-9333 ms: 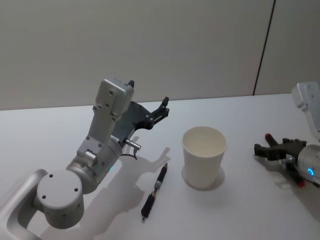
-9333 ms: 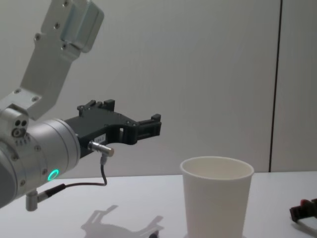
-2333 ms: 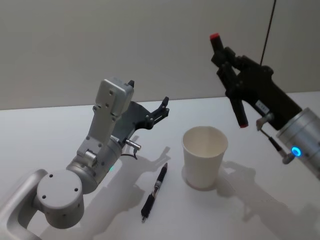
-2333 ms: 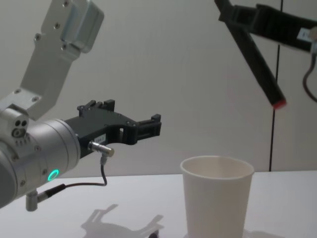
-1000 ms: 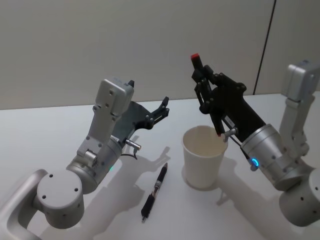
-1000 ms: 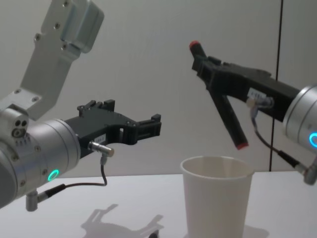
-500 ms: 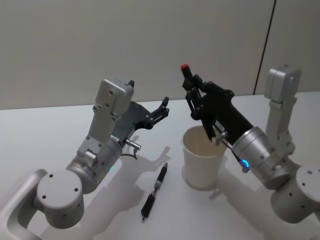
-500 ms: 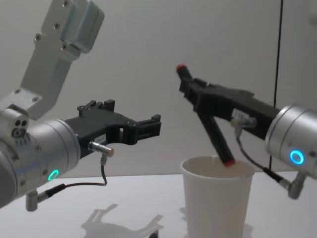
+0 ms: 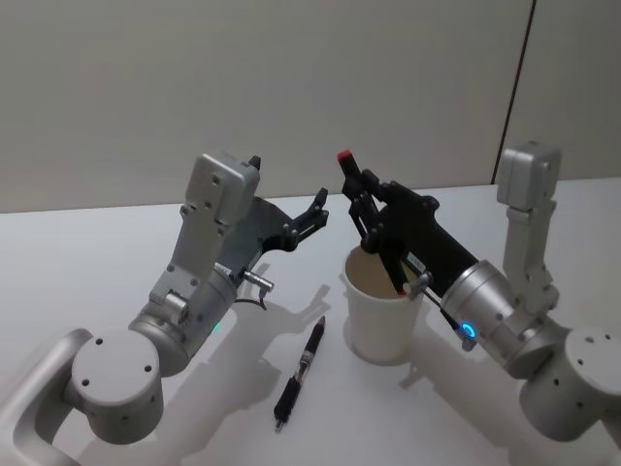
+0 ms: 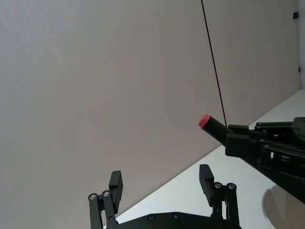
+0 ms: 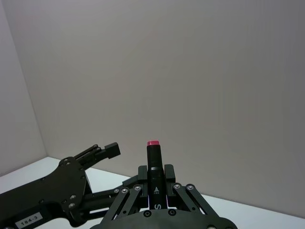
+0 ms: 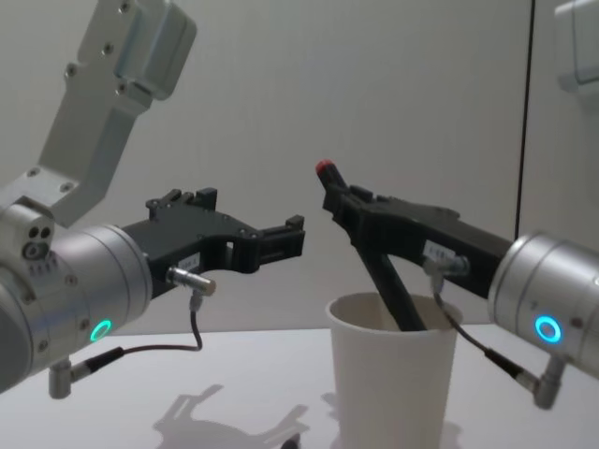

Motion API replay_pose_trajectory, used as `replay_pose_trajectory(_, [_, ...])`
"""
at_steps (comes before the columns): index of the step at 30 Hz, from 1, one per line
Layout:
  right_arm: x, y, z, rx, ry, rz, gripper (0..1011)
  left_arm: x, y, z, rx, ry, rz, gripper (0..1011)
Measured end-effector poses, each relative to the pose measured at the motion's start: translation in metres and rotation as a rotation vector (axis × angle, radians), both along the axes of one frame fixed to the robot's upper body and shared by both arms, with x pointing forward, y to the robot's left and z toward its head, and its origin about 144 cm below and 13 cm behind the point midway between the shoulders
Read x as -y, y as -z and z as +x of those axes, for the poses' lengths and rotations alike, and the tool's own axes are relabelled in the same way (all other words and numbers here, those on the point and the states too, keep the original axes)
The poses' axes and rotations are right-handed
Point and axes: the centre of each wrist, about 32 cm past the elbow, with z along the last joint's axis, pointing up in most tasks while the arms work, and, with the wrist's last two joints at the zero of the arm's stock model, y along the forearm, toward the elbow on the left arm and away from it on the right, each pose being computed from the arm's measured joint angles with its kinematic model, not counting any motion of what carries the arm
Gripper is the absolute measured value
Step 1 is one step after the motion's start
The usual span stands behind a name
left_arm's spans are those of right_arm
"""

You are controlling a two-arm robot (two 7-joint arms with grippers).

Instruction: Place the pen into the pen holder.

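The right hand reaches in from the robot's right, above the pen holder, its fingers clamped tight on a black pen with a red tip at its upper end. The pen stands tilted, its red end leaning up and towards the robot's left, while its lower part passes below the rolled rim and into the pen holder; whether it touches the bottom cannot be told. The pen holder stands upright on the white worktop, roughly between the two arms and a little to the right of centre in the head view. The left hand hangs raised above the worktop on the robot's left, near the pen holder but apart from it, its two fingers spread wide with nothing between them. A second pen, black with a pale band at its middle, lies flat on the worktop just in front and to the left of the pen holder, apart from both hands.
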Motion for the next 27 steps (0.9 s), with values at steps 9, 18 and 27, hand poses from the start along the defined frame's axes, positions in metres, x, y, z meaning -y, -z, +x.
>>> replay_pose_trajectory(9, [0.012, 0.002, -0.008, -0.016, -0.002, 0.002, 194, 0.000, 0.000, 0.000, 0.000, 0.000, 0.000, 1001])
replay_pose_trajectory(18, [0.022, 0.002, -0.015, -0.018, 0.005, 0.001, 194, 0.000, 0.000, 0.000, 0.000, 0.000, 0.000, 1001])
replay_pose_trajectory(27, [0.027, 0.002, -0.019, -0.019, 0.007, -0.001, 272, 0.000, 0.000, 0.000, 0.000, 0.000, 0.000, 1001])
